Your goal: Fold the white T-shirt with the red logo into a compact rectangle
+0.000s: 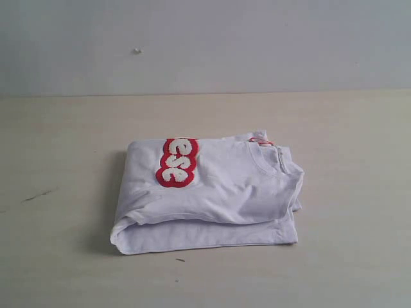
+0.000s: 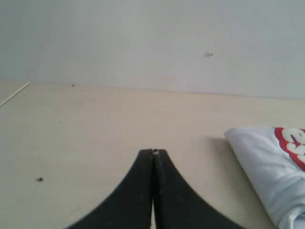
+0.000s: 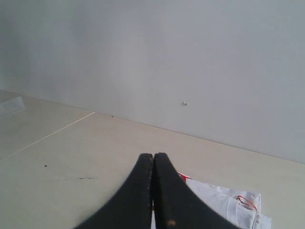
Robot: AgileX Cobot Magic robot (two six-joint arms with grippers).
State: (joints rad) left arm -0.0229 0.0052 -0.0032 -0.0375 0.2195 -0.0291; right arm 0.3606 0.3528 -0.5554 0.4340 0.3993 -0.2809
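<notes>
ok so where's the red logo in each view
exterior view: the red logo lies on top of the folded white T-shirt, left of the collar.
left wrist view: on the shirt corner entering the picture, cut by the frame edge.
right wrist view: only a red sliver beside the fingers; the rest is hidden.
shared landmark: the small wall speck.

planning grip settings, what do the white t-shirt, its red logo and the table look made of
The white T-shirt: soft matte knit, probably cotton, judging by its limp, rounded folds. The red logo: fuzzy raised white letters on red backing, perhaps a chenille patch. The table: smooth pale surface, maybe laminate; unclear.
</notes>
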